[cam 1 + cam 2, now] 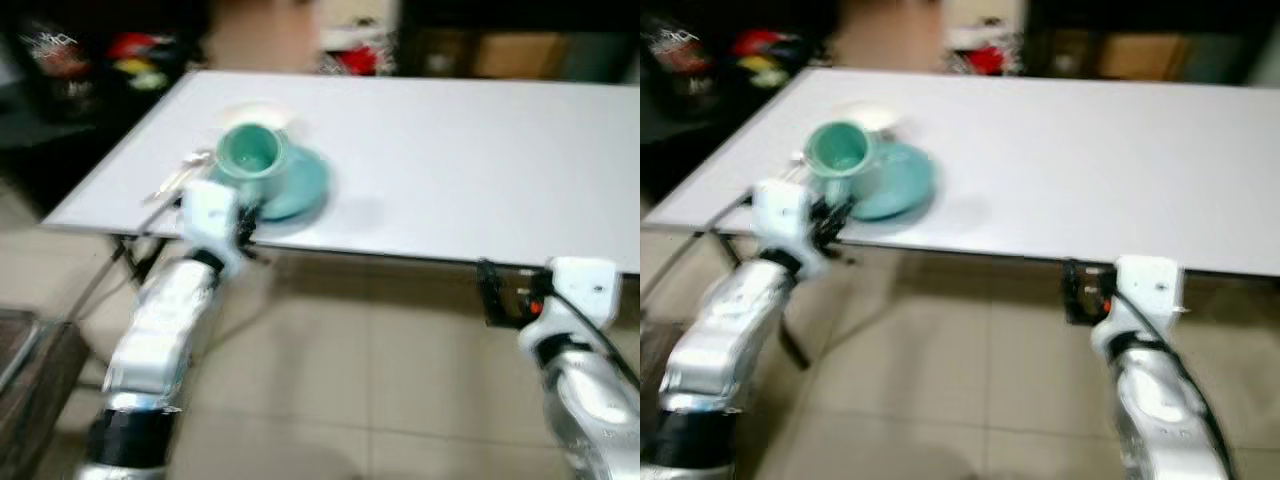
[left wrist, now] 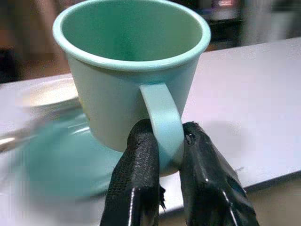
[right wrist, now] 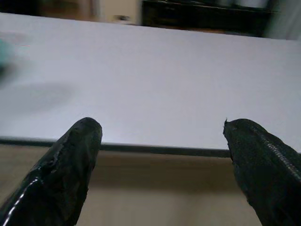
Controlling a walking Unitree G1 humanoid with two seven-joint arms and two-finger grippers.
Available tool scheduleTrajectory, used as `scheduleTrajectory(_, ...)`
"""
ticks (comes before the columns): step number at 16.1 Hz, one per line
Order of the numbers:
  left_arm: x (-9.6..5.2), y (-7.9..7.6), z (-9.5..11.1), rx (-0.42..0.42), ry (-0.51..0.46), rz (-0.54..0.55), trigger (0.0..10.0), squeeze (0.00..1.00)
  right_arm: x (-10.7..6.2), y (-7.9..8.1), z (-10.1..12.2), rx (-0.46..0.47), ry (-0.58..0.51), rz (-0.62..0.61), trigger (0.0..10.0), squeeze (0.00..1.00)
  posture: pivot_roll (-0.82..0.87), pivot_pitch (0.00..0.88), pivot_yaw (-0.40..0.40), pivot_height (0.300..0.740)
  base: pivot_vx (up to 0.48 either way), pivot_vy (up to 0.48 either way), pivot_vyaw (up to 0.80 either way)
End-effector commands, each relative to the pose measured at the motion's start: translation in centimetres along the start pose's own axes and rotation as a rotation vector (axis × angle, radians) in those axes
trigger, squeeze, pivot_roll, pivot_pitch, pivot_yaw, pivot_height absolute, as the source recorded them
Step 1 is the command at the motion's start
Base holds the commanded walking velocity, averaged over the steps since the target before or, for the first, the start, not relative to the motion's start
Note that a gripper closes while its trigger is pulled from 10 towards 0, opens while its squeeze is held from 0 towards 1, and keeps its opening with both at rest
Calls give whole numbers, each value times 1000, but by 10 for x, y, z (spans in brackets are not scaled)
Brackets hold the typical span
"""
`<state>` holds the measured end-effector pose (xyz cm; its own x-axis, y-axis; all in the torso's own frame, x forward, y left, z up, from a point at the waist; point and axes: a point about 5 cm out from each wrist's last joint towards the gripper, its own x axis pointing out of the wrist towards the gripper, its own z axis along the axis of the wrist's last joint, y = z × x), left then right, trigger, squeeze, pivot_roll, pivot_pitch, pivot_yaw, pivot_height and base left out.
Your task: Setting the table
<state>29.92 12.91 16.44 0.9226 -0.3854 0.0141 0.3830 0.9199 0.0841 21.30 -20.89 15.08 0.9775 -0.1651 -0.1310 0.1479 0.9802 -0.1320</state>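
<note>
**Left gripper pinches the teal cup's handle at the near-left corner of the table**

A wide white table [image 1: 450, 170] spans the head views, its near edge running across the middle of the picture above a tiled floor [image 1: 350, 380]. Both silver arms reach up toward that edge, the left arm at the table's near-left corner, the right arm well apart from it along the same edge.

On the near-left corner lies a teal saucer [image 1: 300, 190]. The teal cup [image 1: 250, 155] is over the saucer's left part, mouth up and upright; its base is lifted well clear of the saucer. A spoon [image 1: 180, 178] lies just beside the saucer on its left, and a small pale dish [image 1: 262, 113] sits behind the cup.

The key relation: the cup's handle [image 2: 162, 125] points straight back toward the robot, running vertically, and the left gripper [image 2: 163, 155] has its 2 black fingers [image 2: 138, 165] clamped on either side of it. The cup body therefore lies directly ahead of the fingers.

The right gripper [image 3: 162, 155] hovers at the table edge with its 2 fingers spread wide, holding nothing. The left arm is clearly the nearer one.
</note>
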Motion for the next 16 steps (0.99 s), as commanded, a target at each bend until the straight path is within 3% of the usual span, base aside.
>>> scheduleTrajectory(1,-4,14,4,30,-12,42,10000,0,2,8,4,8,-12,38,10000,0,-38,0,39,740,390,0,0)
scheduleTrajectory(6,1,13,2,37,-6,18,10000,0,2,8,4,-36,-22,57,10000,0,-44,0,45,740,388,0,0)
scheduleTrajectory(16,8,13,4,44,-17,-12,10000,0,0,13,2,-38,-26,83,10000,0,-48,0,54,740,389,0,0)
